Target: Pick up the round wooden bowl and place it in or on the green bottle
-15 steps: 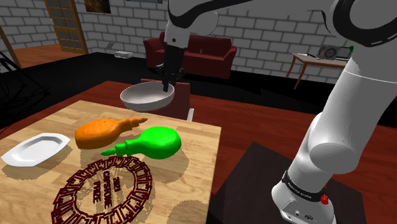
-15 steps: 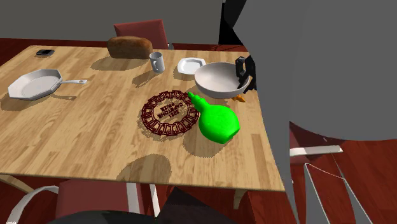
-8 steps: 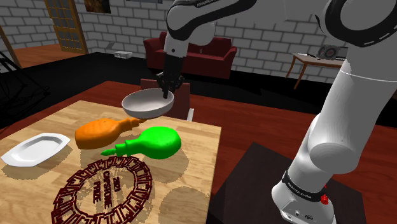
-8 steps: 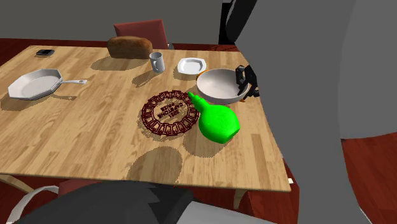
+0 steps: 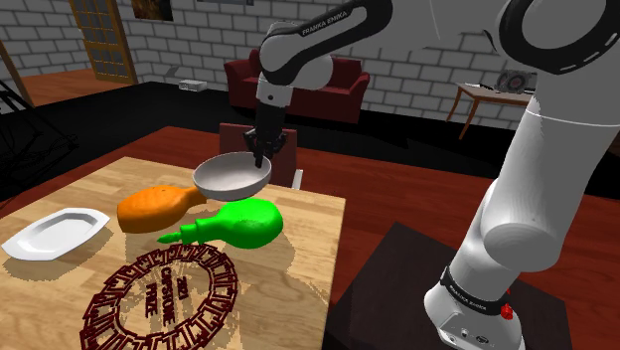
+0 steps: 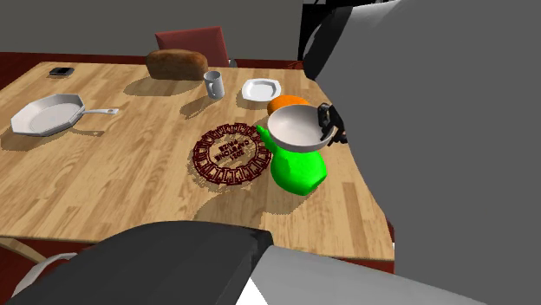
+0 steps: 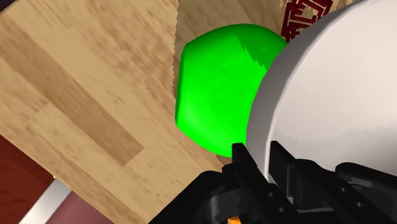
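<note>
Wooden table (image 5: pixel 298 268), pincer (image 5: pixel 260 154) pinching rim of white bowl (image 5: pixel 231 177) over green bottle (image 5: pixel 246 225), orange bottle (image 5: pixel 154 207) partly hidden behind bowl

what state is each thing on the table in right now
hand: shut on the white bowl's rim
white bowl: held upright in the air, over the green bottle
green bottle: lying on its side
orange bottle: lying on its side
mug: standing upright

We see the gripper (image 5: pixel 262 157) clasping the white bowl (image 5: pixel 231 179) by its rim; beneath the gripper lies the green bottle (image 5: pixel 241 224).
</note>
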You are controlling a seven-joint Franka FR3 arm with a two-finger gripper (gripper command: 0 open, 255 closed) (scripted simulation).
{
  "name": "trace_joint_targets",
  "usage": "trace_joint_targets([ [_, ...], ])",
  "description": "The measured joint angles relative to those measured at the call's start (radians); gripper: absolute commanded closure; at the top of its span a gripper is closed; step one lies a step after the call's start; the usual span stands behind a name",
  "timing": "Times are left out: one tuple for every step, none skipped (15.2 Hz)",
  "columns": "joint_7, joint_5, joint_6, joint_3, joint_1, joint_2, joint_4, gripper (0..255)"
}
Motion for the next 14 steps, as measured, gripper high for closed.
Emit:
trace_joint_targets([
  [-0.003, 0.002, 0.014, 0.001, 0.001, 0.005, -0.009, 255],
  [-0.005, 0.002, 0.021, 0.001, 0.001, 0.008, -0.014, 255],
  [-0.006, 0.003, 0.025, 0.001, 0.000, 0.008, -0.017, 255],
  [-0.007, 0.003, 0.027, 0.001, 0.000, 0.008, -0.019, 255],
  [-0.007, 0.003, 0.028, 0.001, 0.000, 0.009, -0.019, 255],
  [-0.007, 0.003, 0.028, 0.001, 0.000, 0.009, -0.020, 255],
  [-0.007, 0.003, 0.028, 0.001, 0.000, 0.009, -0.020, 255],
  [-0.007, 0.003, 0.029, 0.001, 0.001, 0.009, -0.020, 255],
  [-0.007, 0.003, 0.029, 0.001, 0.000, 0.009, -0.020, 0],
  [-0.007, 0.004, 0.029, 0.001, 0.000, 0.009, -0.020, 0],
  [-0.007, 0.004, 0.029, 0.001, 0.000, 0.009, -0.020, 0],
  [-0.007, 0.004, 0.029, 0.001, 0.000, 0.009, -0.020, 0],
  [-0.007, 0.004, 0.029, 0.001, 0.000, 0.009, -0.020, 0],
  [-0.007, 0.004, 0.029, 0.001, 0.000, 0.009, -0.020, 0],
])
